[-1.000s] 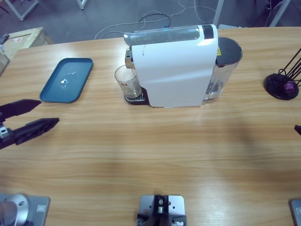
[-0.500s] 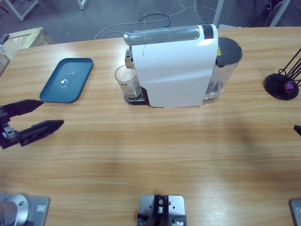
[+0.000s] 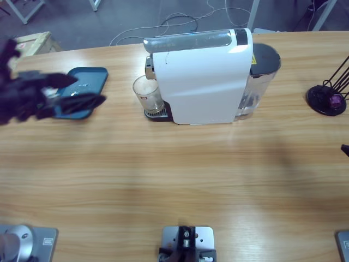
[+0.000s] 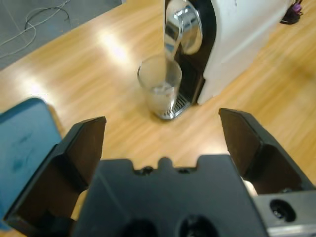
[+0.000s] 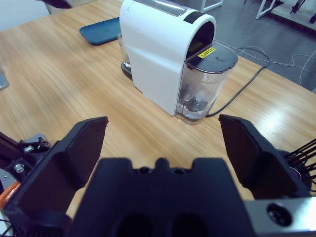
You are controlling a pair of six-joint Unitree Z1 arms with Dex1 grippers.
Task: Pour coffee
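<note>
A white coffee machine (image 3: 199, 76) stands at the far middle of the table, its clear water tank (image 3: 260, 82) on the right end. An empty glass (image 3: 147, 94) sits on the drip grate under the chrome spout (image 4: 182, 29). My left gripper (image 3: 87, 90) hovers open over the blue tray, left of the glass and apart from it; its wrist view looks along the jaws at the glass (image 4: 159, 89). My right gripper (image 5: 163, 122) is open and holds nothing, and only its black tip (image 3: 345, 149) shows at the right edge of the high view.
A blue tray (image 3: 76, 93) lies on the far left of the table with small scraps on it. A black wire capsule stand (image 3: 327, 98) with a purple capsule (image 3: 336, 100) sits at the far right. The machine's cable (image 5: 247, 84) trails off the back edge.
My left gripper has swung from the table's left edge away from the camera and to the right, now over the blue tray and nearer the glass. The glass and the right gripper have not moved.
</note>
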